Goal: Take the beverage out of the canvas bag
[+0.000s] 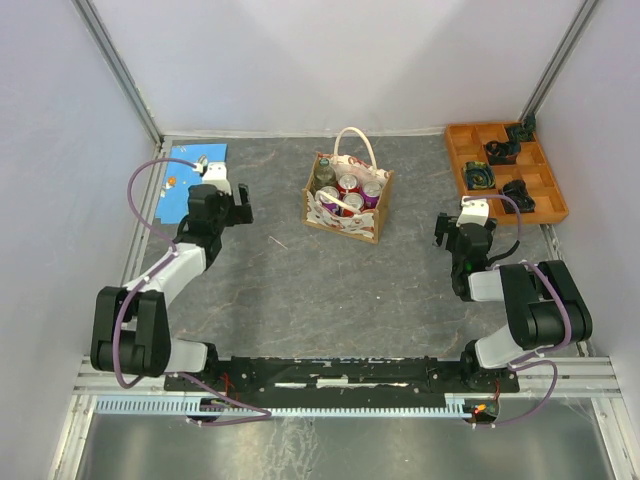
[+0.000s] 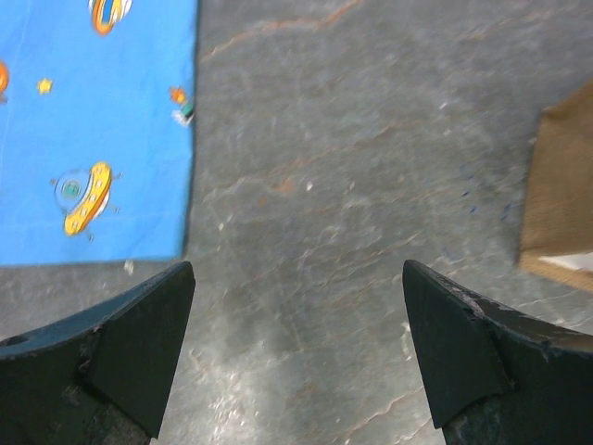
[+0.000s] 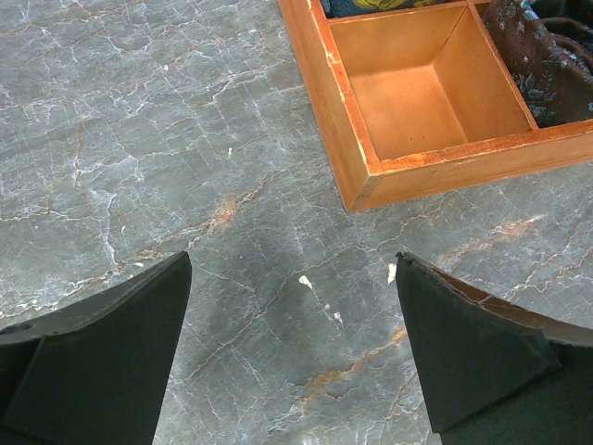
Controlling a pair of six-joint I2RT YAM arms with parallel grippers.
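Beverage = cluster of small red and purple metal cans [image 1: 348, 185] plus one green-tinted bottle [image 1: 324, 171], all upright and packed close inside the small boxy tan canvas bag [image 1: 345, 222] w/ white-and-red patterned sides. Cans are probably stiff, smooth and a bit slippery, w/ some weight if full. Best hold looks like a top-down pinch across one can's upper wall, picking an outer can since gaps are tight. The bag is soft and light, so it may lift or tip w/ the can. Its two cream looped handles [image 1: 356, 140] arch over the opening and could snag. Left gripper [image 1: 243, 206] hangs just left of the bag, fingers spread wide, nothing between. Right gripper [image 1: 441, 232] is well to the bag's right, jaws also apart and empty. Blue cartoon-print cloth [image 1: 180, 185] lies farther left of the bag; orange wooden compartment tray [image 1: 470, 150] sits to its far right.
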